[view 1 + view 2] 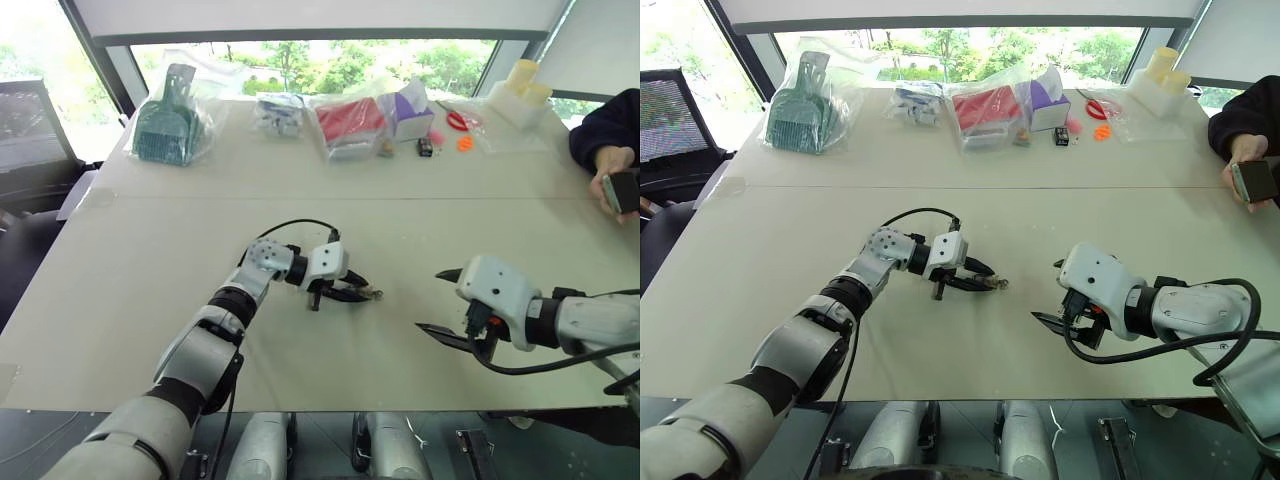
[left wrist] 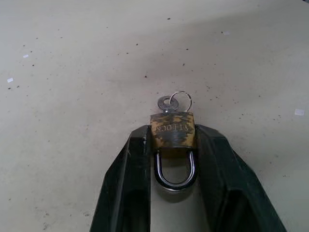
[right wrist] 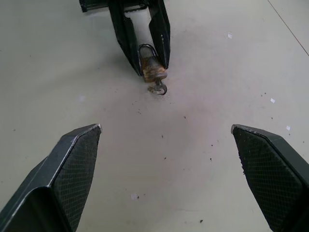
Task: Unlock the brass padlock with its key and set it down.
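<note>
A wide, pale counter (image 1: 150, 280) stretches toward a row of windows (image 1: 330, 60), with a thin seam running across it. Daylight comes in through the glass, and green trees (image 1: 440, 62) show outside. White blinds (image 1: 320, 15) hang along the top, held in dark frames. A black mesh chair (image 1: 675, 125) stands at the counter's left end. The counter's surface carries small dark specks.

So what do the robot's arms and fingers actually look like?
Both arms are silver-grey shells with black joint bands, ending in a white boxy wrist block. A black cable loops over the left arm and another curls under the right arm. Each gripper, left and right, has two black wedge-shaped fingers with crosshatched inner pads.
</note>
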Robot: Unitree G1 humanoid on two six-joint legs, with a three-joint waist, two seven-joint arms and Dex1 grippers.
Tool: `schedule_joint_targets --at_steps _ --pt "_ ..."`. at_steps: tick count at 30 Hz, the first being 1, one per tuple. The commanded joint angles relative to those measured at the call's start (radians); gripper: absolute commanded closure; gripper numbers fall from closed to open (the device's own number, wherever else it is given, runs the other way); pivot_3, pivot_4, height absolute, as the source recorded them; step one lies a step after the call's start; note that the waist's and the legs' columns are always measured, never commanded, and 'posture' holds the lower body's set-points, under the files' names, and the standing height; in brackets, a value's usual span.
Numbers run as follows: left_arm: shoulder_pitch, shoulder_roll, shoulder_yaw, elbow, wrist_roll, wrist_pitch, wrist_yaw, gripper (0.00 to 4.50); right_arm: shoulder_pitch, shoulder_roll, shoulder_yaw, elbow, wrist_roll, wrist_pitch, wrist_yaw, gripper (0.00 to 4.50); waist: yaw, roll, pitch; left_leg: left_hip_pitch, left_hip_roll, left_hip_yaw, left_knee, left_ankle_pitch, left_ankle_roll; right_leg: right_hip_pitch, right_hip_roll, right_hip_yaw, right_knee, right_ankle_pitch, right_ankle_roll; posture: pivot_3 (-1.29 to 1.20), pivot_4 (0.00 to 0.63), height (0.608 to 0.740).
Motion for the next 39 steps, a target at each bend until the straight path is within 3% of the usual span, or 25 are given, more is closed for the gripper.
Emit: schedule_joint_targets --at_steps 1,5,11,16,24,36,39 --pt "0.012 0.012 0.01 -0.018 0.02 0.027 0.016 3.76 -0.041 0.004 0.033 0.01 -0.025 -0.039 -0.012 0.0 -0.001 0.0 0.0 0.0 0.0 0.0 0.0 0.0 0.0 0.0 0.0 0.0 0.0 0.0 0.0 0.0 0.15 0.74" --pt "0.025 0.065 0.032 -0.076 -0.005 0.067 -0.016 3.76 -0.105 0.032 0.1 0.05 -0.068 -0.079 -0.039 0.0 -0.005 0.0 0.0 0.0 0.0 0.0 0.0 0.0 0.0 0.0 0.0 0.0 0.0 0.0 0.0 0.0 0.15 0.74" --pt "0.087 0.246 0.106 -0.379 -0.111 0.246 -0.115 3.76 -0.295 0.162 0.322 0.177 -0.252 -0.245 -0.113 0.0 -0.036 -0.001 0.001 -0.002 0.001 0.001 -0.002 0.0 0.0 -0.005 0.002 0.0 0.003 0.002 0.003 0.0 0.15 0.74" --pt "0.101 0.329 0.153 -0.556 -0.166 0.399 -0.115 3.76 -0.407 0.251 0.465 0.321 -0.419 -0.424 -0.132 0.0 -0.025 0.0 0.001 -0.005 0.0 0.0 -0.001 0.0 0.0 -0.007 0.001 0.0 0.005 0.002 0.003 0.0 0.15 0.74" --pt "0.068 0.37 0.189 -0.648 -0.197 0.514 -0.068 3.76 -0.55 0.386 0.577 0.529 -0.626 -0.654 -0.164 0.0 -0.032 0.0 0.001 -0.005 -0.001 0.002 -0.001 0.0 0.0 -0.007 0.001 0.0 0.003 0.002 0.004 0.0 0.15 0.74" --pt "0.073 0.372 0.177 -0.672 -0.202 0.524 -0.038 3.76 -0.626 0.487 0.59 0.694 -0.756 -0.79 -0.154 0.0 -0.031 0.0 0.001 -0.005 -0.001 0.003 -0.001 0.0 0.0 -0.007 0.001 0.0 0.003 0.002 0.004 0.0 0.15 0.74" --pt "0.07 0.369 0.176 -0.668 -0.2 0.521 -0.036 3.76 -0.629 0.503 0.587 0.698 -0.767 -0.796 -0.152 0.8 -0.032 0.0 0.001 -0.005 -0.001 0.003 -0.001 0.001 -0.001 -0.007 0.001 0.0 0.003 0.002 0.004 0.0 0.15 0.74"
